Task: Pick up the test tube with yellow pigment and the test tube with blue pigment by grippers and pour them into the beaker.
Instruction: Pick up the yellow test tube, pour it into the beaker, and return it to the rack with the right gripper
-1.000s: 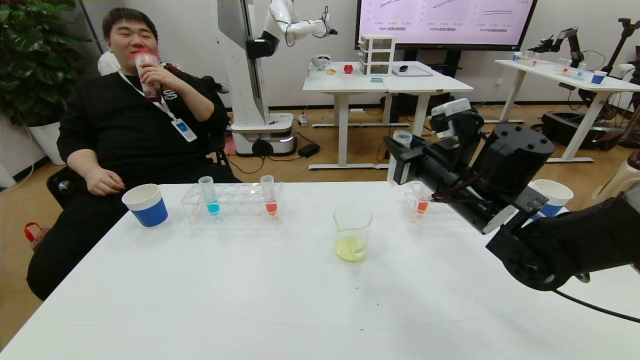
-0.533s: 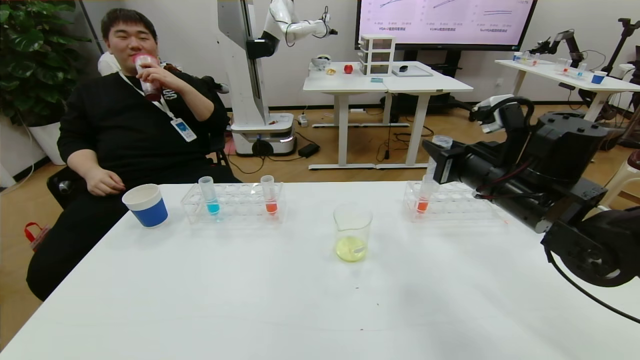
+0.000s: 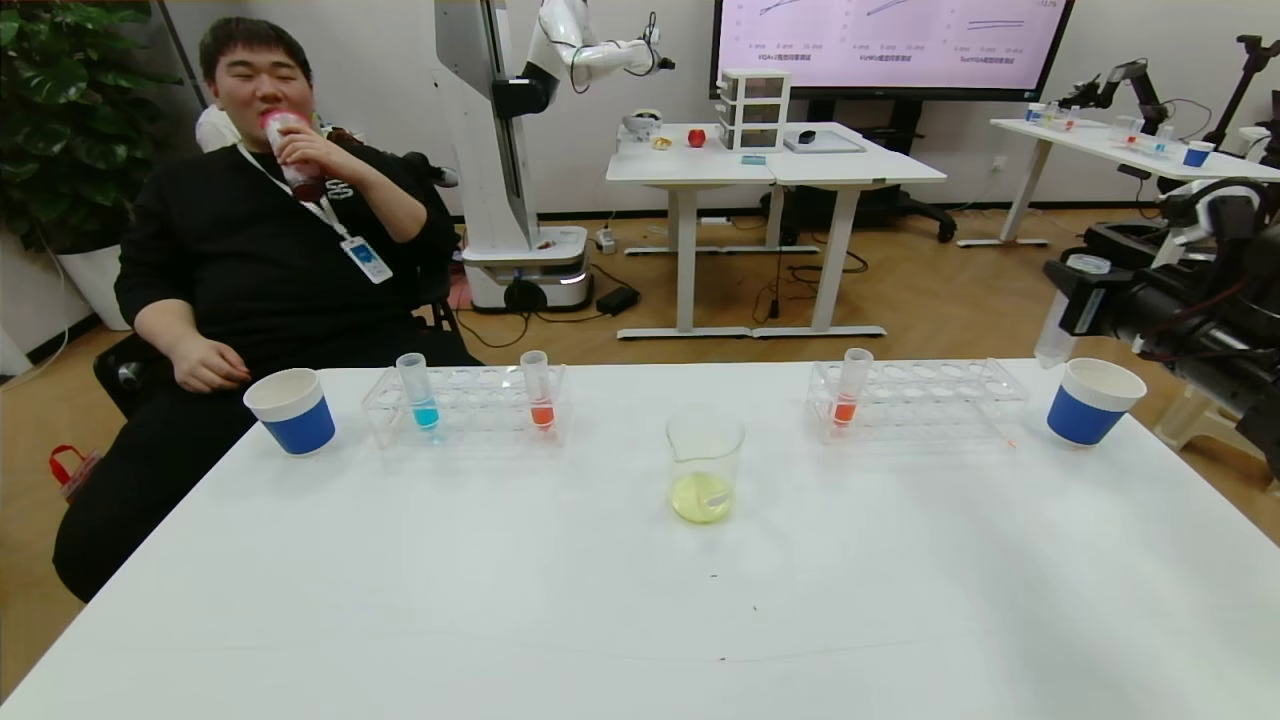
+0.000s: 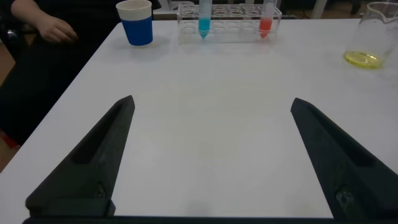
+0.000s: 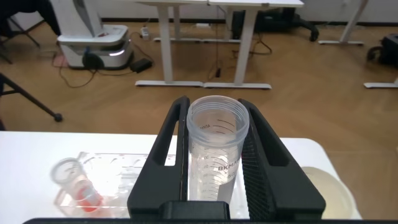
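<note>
Head view shows the right gripper [image 3: 1075, 300] at the table's right edge, clamped on the now-empty test tube with yellow pigment [image 3: 1056, 325], which hangs just above and left of a blue-sleeved paper cup [image 3: 1090, 402]; a second ago this gripper was over the rack to the right of the beaker [image 3: 705, 463], which holds yellow liquid at mid-table. The left gripper [image 4: 211, 155] appears only in its wrist view, fingers spread wide over bare table [image 4: 211, 93], well short of the test tube with blue pigment [image 3: 418, 390] standing in the left rack [image 3: 465, 405]. Most of the right arm is cut off by the picture's edge.

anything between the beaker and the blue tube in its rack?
Head view: only bare table lies between the beaker and the blue tube; the orange-red tube stands off that line in the same rack.
</note>
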`<action>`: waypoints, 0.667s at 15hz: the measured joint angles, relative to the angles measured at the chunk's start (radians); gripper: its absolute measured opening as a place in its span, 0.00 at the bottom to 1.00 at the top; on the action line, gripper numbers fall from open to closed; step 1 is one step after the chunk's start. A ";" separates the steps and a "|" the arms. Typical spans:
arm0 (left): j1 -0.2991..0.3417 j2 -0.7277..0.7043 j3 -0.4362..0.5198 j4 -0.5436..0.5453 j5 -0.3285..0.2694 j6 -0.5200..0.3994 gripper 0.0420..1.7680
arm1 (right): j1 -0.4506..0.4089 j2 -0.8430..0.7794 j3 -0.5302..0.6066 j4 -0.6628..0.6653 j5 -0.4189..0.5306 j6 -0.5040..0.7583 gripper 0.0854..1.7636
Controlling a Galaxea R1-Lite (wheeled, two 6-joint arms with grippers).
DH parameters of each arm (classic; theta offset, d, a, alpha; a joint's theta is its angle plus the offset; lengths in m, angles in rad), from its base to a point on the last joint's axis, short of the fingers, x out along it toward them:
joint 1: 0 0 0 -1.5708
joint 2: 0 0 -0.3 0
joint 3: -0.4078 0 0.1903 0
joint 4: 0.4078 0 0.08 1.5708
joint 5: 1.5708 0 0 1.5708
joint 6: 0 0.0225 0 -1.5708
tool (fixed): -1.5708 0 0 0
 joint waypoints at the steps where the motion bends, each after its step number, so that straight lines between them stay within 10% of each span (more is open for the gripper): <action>1: 0.000 0.000 0.000 0.000 0.000 0.000 0.99 | -0.050 0.009 -0.011 0.004 0.011 -0.001 0.25; 10: 0.000 0.000 0.000 0.000 0.000 0.000 0.99 | -0.236 0.186 -0.179 -0.003 0.015 -0.001 0.25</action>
